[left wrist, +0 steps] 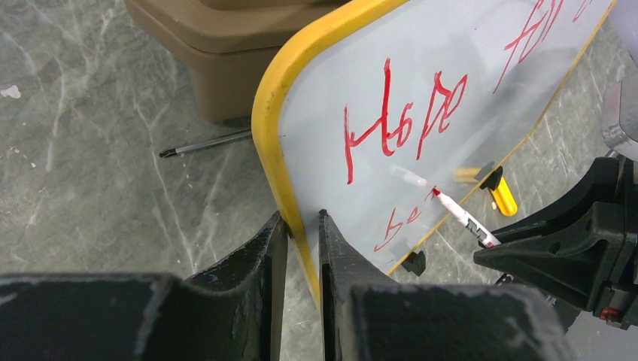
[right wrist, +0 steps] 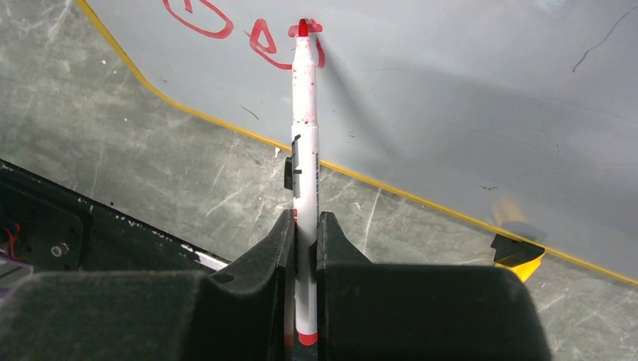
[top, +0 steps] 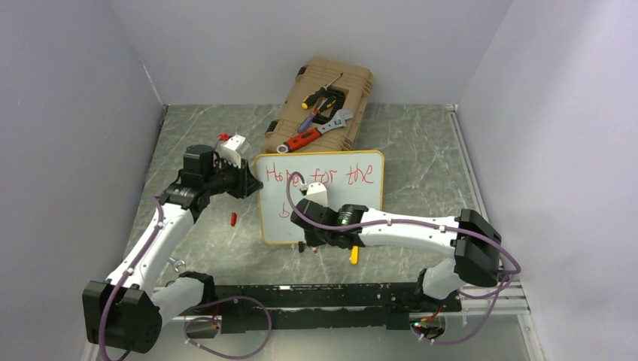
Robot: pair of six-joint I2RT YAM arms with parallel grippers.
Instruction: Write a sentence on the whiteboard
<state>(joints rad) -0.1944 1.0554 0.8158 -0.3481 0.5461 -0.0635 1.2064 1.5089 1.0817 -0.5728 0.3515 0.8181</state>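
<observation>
The whiteboard [top: 342, 197] stands tilted on the table, white with a yellow frame. My left gripper [left wrist: 302, 222] is shut on its left yellow edge, one finger on each side. The sentence [top: 325, 174] is in red marker. Its top line reads "Hope for the", and a second line [left wrist: 406, 219] begins "be". My right gripper [right wrist: 304, 226] is shut on a white marker [right wrist: 305, 128] with a red tip. That tip touches the whiteboard [right wrist: 466, 90] just after the lower letters. In the top view my right gripper [top: 310, 229] hides most of the lower line.
A tan tool case [top: 353, 90] lies behind the board with screwdrivers and a red-handled wrench on it. A red marker cap [top: 233, 219] lies left of the board. A yellow-handled object [top: 353, 255] lies by the board's front edge. A thin pen pokes out beside the case.
</observation>
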